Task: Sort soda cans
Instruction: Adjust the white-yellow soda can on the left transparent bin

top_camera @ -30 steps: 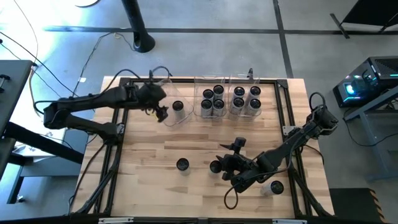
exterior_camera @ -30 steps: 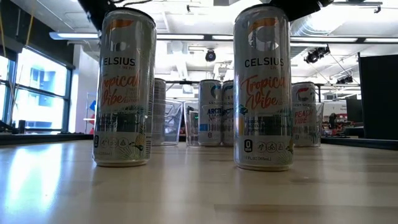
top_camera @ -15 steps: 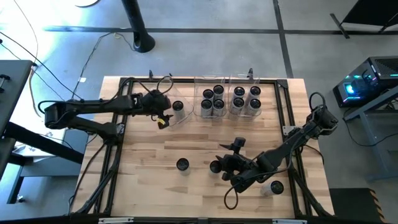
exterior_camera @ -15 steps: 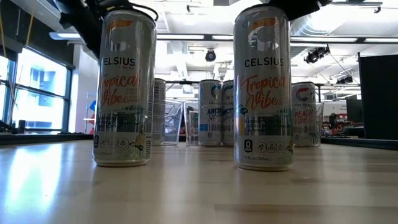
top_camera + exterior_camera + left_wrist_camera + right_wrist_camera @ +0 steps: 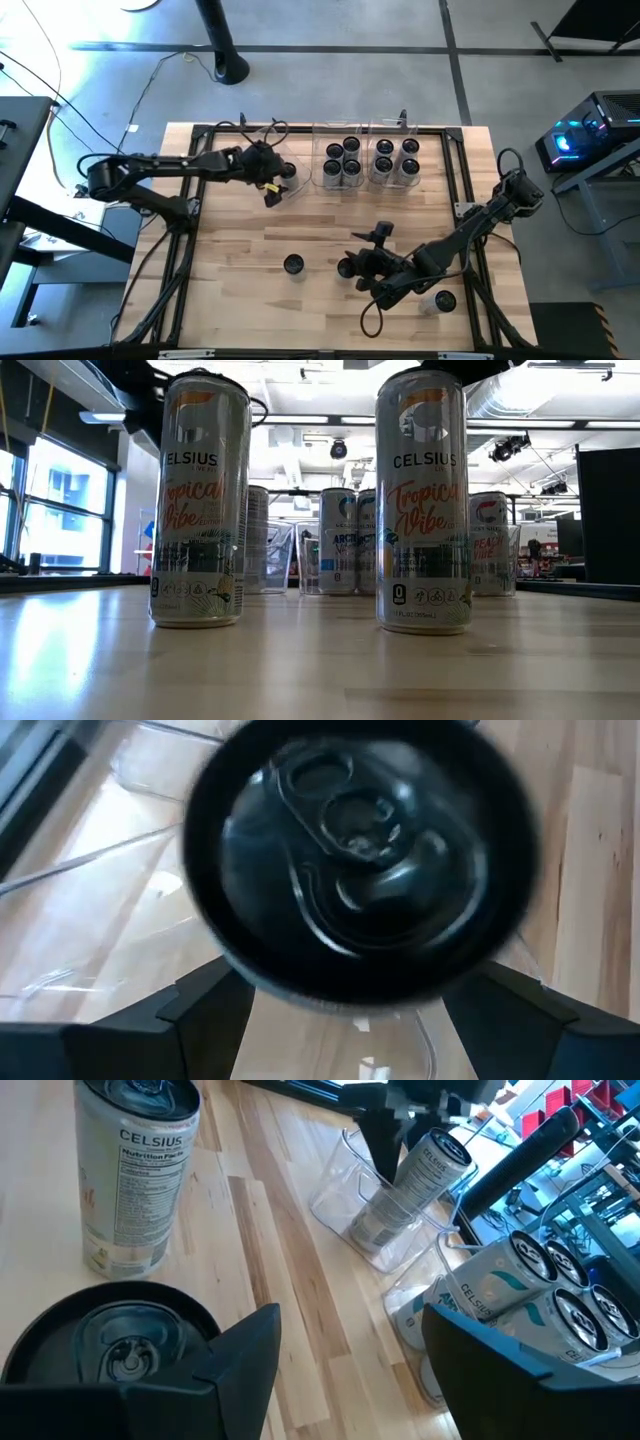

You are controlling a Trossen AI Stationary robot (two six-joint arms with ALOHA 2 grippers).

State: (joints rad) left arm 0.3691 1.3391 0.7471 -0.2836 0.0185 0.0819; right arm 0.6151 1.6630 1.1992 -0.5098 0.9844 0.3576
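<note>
High view. The left gripper (image 5: 272, 183) reached over the leftmost clear bin (image 5: 262, 133) at the table's far edge, directly beside a single can (image 5: 288, 171) standing in that bin. The middle bin (image 5: 322, 130) held four cans (image 5: 342, 160) and the right bin (image 5: 408, 128) another four (image 5: 397, 158). The right gripper (image 5: 352, 266) sat near the table's middle, at a can (image 5: 345, 268) standing on the wooden table (image 5: 240, 250); a second loose can (image 5: 293, 264) stood well to its left, and a third (image 5: 444, 300) stood near the right front corner.

Low view. Two pale cans labelled "Tropical Vibe" stood upright in the foreground, one on the left (image 5: 200, 500) and one on the right (image 5: 422, 505), with dark arm parts above each. The binned cans (image 5: 340, 540) showed behind them.

Left wrist view. A dark can top (image 5: 360, 850) with its pull tab filled the picture, blurred; the two dark fingers (image 5: 210, 1020) stood apart on either side beneath it, over clear bin walls. Whether they touched the can could not be told.

Right wrist view. The fingers (image 5: 245, 1355) stood apart, with a can top (image 5: 110, 1340) just beside one of them and not between them. A further can (image 5: 135, 1175) stood upright beyond, and the left arm's can (image 5: 415, 1185) stood upright inside the clear bin.
</note>
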